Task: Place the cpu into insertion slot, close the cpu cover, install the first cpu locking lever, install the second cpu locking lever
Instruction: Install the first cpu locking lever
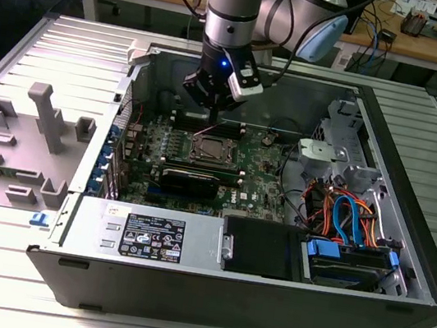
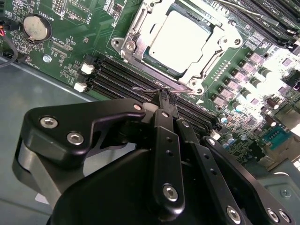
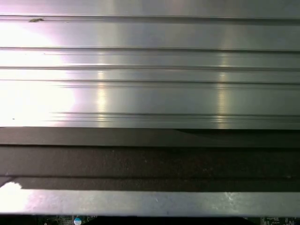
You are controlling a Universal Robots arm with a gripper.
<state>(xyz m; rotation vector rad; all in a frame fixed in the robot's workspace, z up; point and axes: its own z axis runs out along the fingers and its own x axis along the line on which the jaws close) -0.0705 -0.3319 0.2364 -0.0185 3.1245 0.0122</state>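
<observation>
The cpu (image 2: 180, 40) sat in the slot (image 2: 140, 21) on the green board (image 2: 70, 56), with the cover (image 2: 215, 40) lying down over it. The hand (image 2: 163, 96) hung just beside the socket, fingers closed together on a thin wire lever (image 2: 145, 89) by the memory slots (image 2: 117, 77).

Matt silver metal cpu (image 2: 180, 40), shiny metal cpu cover (image 2: 136, 33), seemingly matt black gripper (image 2: 163, 101).

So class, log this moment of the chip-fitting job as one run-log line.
gripper: shut on thin wire lever beside socket | chip: seated in socket | cover: closed over chip | case: open
</observation>
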